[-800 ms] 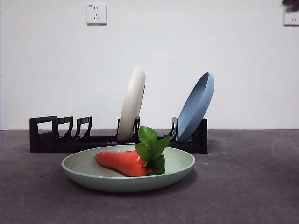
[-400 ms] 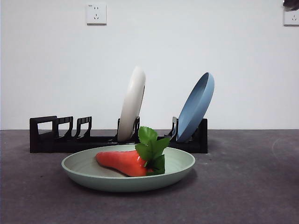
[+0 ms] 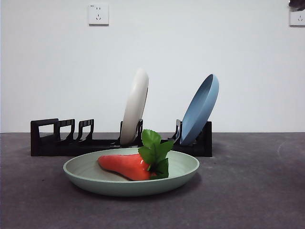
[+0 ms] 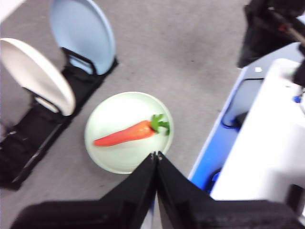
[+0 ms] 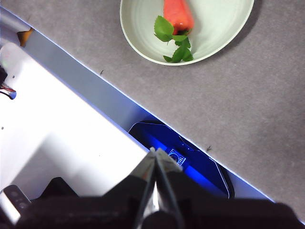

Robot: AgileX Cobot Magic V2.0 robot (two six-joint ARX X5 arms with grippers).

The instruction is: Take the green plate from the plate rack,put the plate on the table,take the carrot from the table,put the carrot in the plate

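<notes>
The green plate (image 3: 95, 174) lies flat on the dark grey table (image 3: 248, 191) in front of the plate rack (image 3: 52, 138). The carrot (image 3: 125, 165) lies in the plate, its green leaves toward the right. The plate (image 4: 116, 117) and carrot (image 4: 126, 135) also show in the left wrist view, and the plate (image 5: 217, 33) and carrot (image 5: 177, 14) in the right wrist view. My left gripper (image 4: 156, 155) is shut and empty, high above the plate. My right gripper (image 5: 155, 151) is shut and empty, held back over the robot base. A black arm tip (image 3: 296, 4) shows at the top right corner.
A cream-white plate (image 3: 135, 106) and a blue plate (image 3: 200, 109) stand tilted in the rack. The rack's left slots are empty. The white and blue robot base (image 5: 62, 129) borders the table's near edge. A wall with two sockets stands behind.
</notes>
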